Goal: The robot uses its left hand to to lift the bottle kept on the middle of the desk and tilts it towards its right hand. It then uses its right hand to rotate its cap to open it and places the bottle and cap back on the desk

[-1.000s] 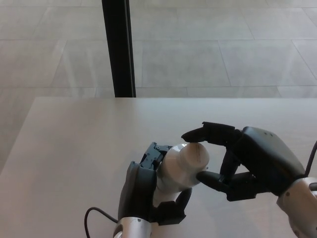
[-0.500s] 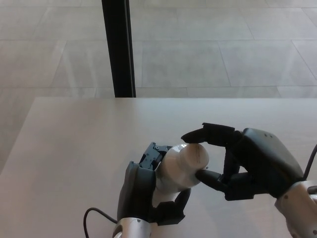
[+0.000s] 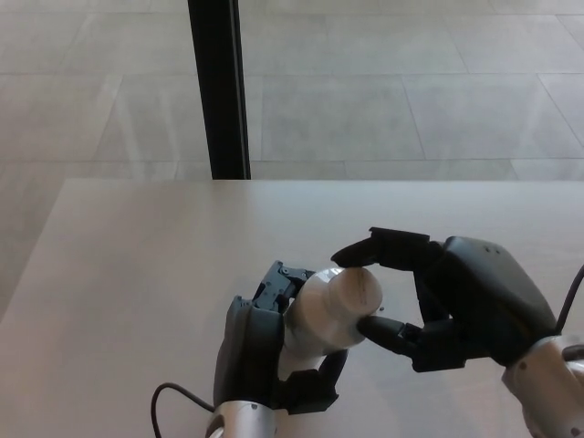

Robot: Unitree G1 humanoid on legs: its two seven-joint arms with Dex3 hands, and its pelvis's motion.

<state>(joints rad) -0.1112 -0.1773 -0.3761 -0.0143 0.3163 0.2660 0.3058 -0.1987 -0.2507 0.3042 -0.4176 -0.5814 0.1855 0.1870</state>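
My left robot hand (image 3: 265,351) grips the bottle (image 3: 315,319) (tilted rightward) above the table (image 3: 137,265). My right robot hand (image 3: 447,301) pinches its cap (image 3: 356,292).

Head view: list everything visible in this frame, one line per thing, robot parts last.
bottle: one, white, lifted off the desk in the left robot hand, tilted toward the right robot hand
cap: one, pale beige, still on the bottle's end, pinched between the right fingers
desk: one, light wood tone, fills the lower half of the view
post: one, black, upright behind the desk's far edge
floor: large pale grey tiles, beyond the desk
cables: two, thin black, one by each wrist
left robot hand: one, black, wrapped around the bottle's body
right robot hand: one, black, closed on the cap from above and below
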